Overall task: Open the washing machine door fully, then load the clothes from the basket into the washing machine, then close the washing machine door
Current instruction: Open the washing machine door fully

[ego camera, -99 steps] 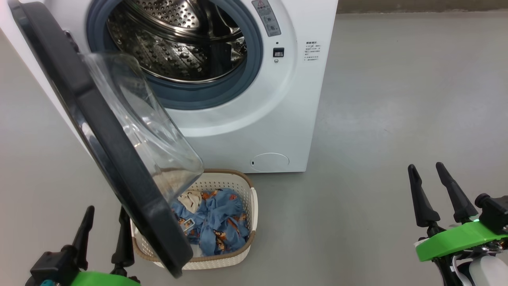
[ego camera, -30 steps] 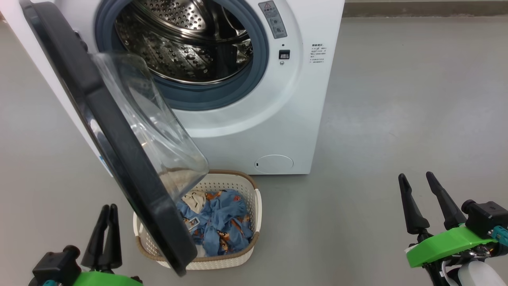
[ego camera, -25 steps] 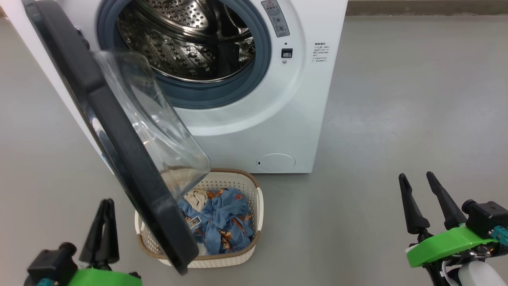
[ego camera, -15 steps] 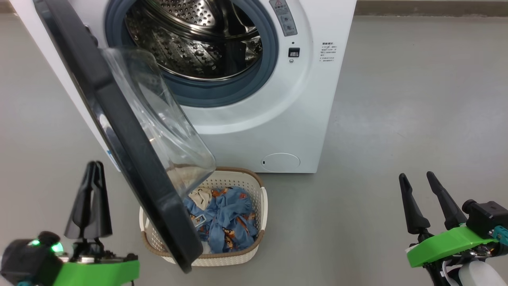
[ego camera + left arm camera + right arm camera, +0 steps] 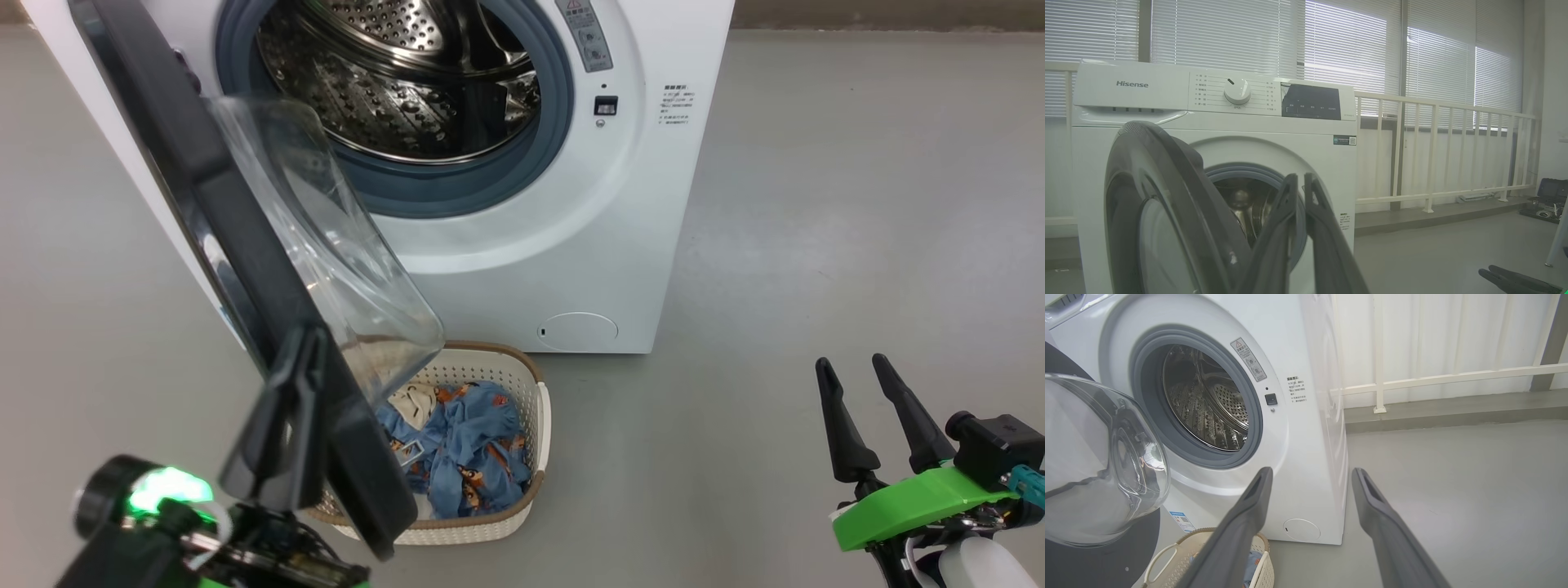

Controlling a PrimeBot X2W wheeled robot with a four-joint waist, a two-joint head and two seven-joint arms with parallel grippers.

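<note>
Door [image 5: 224, 220] glossy blk w/ clear domed glass; L gripper [image 5: 304, 343] pinched (R gripper [image 5: 851, 363] splayed).

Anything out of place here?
Nothing spilled or damaged. One oddity: the door stands only part open, hanging over the basket and hiding some of the clothes. The shut left gripper is at the door's outer side.
</note>
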